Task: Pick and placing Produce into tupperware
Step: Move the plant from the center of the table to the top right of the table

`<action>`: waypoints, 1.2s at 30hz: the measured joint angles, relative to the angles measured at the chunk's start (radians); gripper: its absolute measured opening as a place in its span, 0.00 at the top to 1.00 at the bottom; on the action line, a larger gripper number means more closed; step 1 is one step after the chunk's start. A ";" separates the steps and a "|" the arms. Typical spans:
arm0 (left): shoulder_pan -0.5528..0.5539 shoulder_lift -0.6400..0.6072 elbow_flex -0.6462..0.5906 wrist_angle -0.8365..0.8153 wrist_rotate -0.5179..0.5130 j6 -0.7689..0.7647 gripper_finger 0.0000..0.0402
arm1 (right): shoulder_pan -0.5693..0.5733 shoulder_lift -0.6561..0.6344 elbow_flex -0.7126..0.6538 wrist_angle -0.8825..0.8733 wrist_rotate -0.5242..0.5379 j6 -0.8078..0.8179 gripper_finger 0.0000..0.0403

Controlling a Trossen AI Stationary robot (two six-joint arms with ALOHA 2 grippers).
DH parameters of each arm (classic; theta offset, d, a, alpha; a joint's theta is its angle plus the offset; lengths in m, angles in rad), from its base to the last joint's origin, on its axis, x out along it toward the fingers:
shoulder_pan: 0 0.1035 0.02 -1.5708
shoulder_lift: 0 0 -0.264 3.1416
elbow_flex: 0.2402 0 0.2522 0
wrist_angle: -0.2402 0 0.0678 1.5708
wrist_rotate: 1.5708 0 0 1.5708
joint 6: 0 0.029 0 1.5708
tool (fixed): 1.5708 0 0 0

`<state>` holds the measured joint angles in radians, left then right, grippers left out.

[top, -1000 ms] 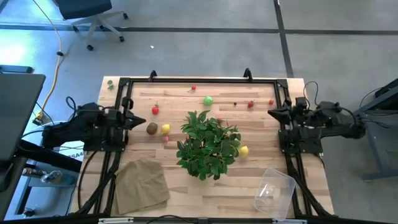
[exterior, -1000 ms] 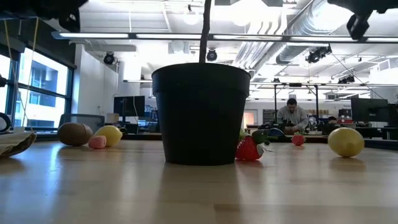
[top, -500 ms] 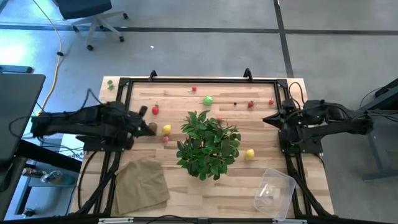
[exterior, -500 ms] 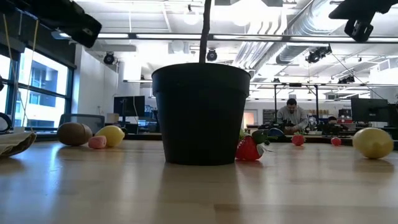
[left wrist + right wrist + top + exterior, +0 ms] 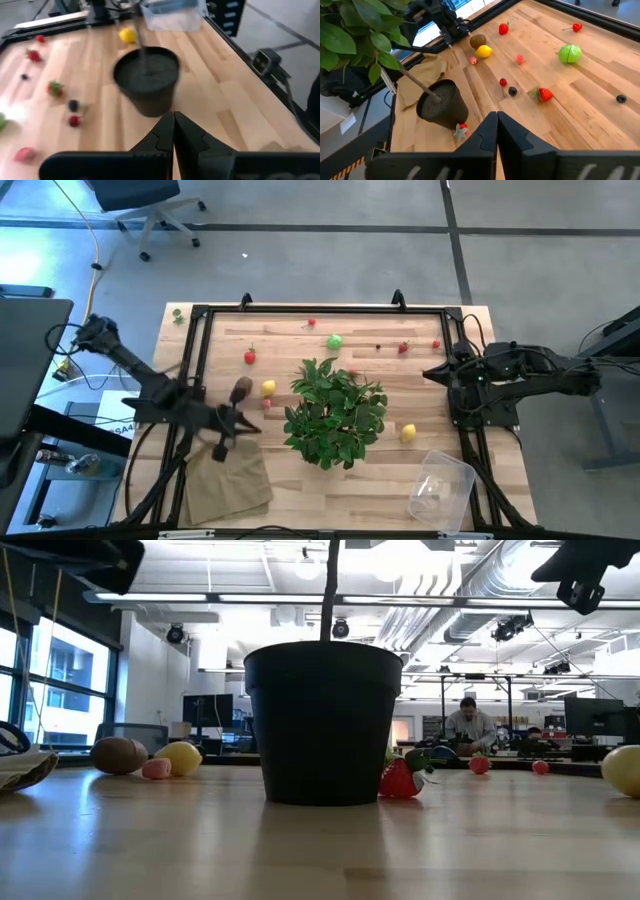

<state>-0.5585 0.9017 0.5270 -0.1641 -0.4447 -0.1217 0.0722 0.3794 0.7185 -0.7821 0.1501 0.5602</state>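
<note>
Left pincer [image 5: 243, 426] shut over cloth [image 5: 228, 478], tupperware [image 5: 441, 487] well apart.

Leafy potted plant [image 5: 335, 410] in black pot — table centre; tan cloth [image 5: 228, 478] flat at near-left corner — well apart.

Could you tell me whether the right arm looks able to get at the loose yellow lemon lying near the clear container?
Probably yes. The lemon lies on bare wood just inside the right pincer, which is shut and empty; the potted plant stands farther in, not between them.
</note>
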 joint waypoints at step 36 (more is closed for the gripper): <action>0.016 0.787 0.379 0.238 -0.026 0.007 1.00 | 0.000 0.056 0.000 -0.022 -0.033 -0.018 1.00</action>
<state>-0.5426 1.6890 0.9058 0.0740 -0.4703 -0.1151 0.0727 0.4359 0.7185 -0.8043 0.1175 0.5426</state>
